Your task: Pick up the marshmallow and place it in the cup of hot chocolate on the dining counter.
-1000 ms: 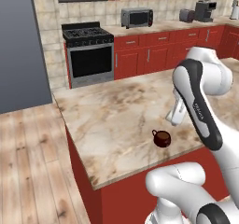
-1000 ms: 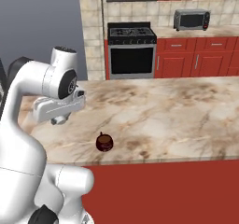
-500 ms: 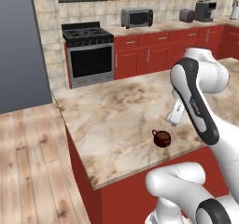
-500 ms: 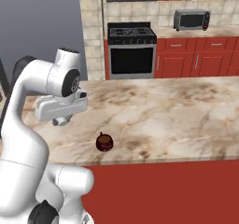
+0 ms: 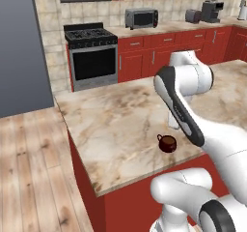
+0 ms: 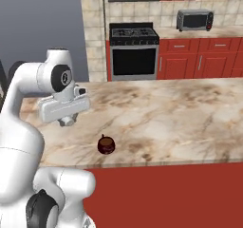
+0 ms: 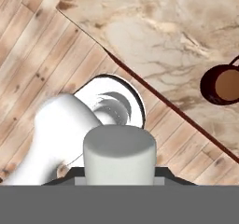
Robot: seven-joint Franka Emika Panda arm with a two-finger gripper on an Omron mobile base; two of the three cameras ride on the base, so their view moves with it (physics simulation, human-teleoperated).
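Note:
In the hand view the marshmallow (image 7: 119, 154), a stubby white cylinder, sits between my dark fingertips (image 7: 77, 173), so my gripper (image 7: 119, 171) is shut on it. The cup of hot chocolate (image 7: 227, 84) lies at the right edge of that view, brown drink showing, off to the side of the marshmallow. From the right base the gripper (image 6: 67, 121) hangs over the dining counter (image 6: 161, 113) near its left front corner, up and left of the maroon mug (image 6: 106, 145). In the left base view the mug (image 5: 167, 143) stands near the counter's front edge, just below my forearm.
The counter's red-sided edge (image 7: 154, 94) runs diagonally under the hand, with wood floor (image 7: 32, 55) beyond it. A stove (image 6: 133, 51) and red cabinets with a toaster oven (image 6: 194, 19) line the back wall. A grey wall panel (image 5: 21, 47) stands left.
The hand with the marshmallow has crept slightly right toward the mug and the upper arm has shifted a little. The mug has not moved.

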